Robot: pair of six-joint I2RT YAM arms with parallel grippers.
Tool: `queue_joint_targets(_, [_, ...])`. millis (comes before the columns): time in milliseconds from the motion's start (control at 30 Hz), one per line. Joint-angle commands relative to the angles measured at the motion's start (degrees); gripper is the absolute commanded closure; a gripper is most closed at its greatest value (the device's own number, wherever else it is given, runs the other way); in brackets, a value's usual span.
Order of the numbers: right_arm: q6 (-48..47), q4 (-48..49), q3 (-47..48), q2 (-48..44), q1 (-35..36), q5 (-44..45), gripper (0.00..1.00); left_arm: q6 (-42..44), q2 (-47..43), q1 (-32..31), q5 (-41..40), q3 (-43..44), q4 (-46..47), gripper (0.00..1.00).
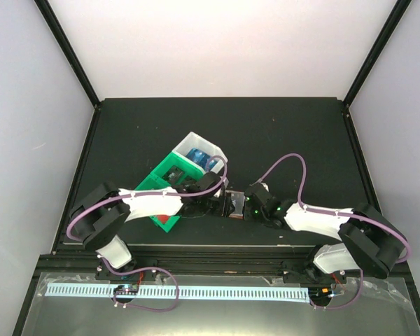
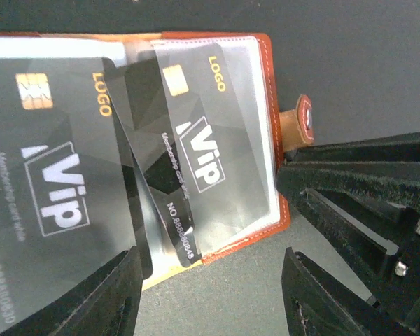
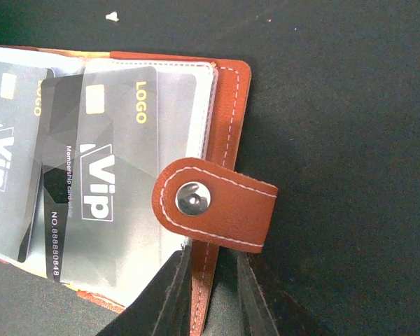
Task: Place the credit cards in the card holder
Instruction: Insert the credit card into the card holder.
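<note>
The card holder's edge is seen between the right gripper's jaws under the snap tab, in both wrist views. The left gripper is held spread beside the black credit cards pocketed in it. From overhead, it's mostly hidden.

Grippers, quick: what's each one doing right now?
Left gripper: open, clamping nothing.
Right gripper: partly open, at the card holder's edge.
</note>
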Motion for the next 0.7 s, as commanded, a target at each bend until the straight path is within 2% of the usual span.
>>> queue_joint_targets(0, [0.13, -4.94, -0.33, 1.89, 0.19, 0.15, 0.78, 0.27, -0.64, 0.83, -2.64, 3.32, -2.70, 0.43])
queue_joint_targets(167, [0.23, -5.12, 0.58, 2.01, 0.24, 0.76, 0.78, -0.13, 3.18, 1.53, -4.24, 5.65, -2.37, 0.37])
queue_joint_targets(467, [0.35, -4.60, 0.82, 3.38, 0.22, 0.64, 0.78, -1.35, 8.90, 2.68, -4.83, 8.66, -2.54, 0.40])
queue_joint_targets(533, [0.30, -4.42, 0.82, 3.55, 0.24, 0.61, 0.78, -1.27, 9.51, 2.84, -3.17, 8.53, -0.85, 0.43])
queue_joint_targets(667, [0.05, -4.22, 0.97, 3.88, 0.10, 0.52, 0.78, -1.13, 11.11, 3.28, 1.13, 8.26, 2.59, 0.55])
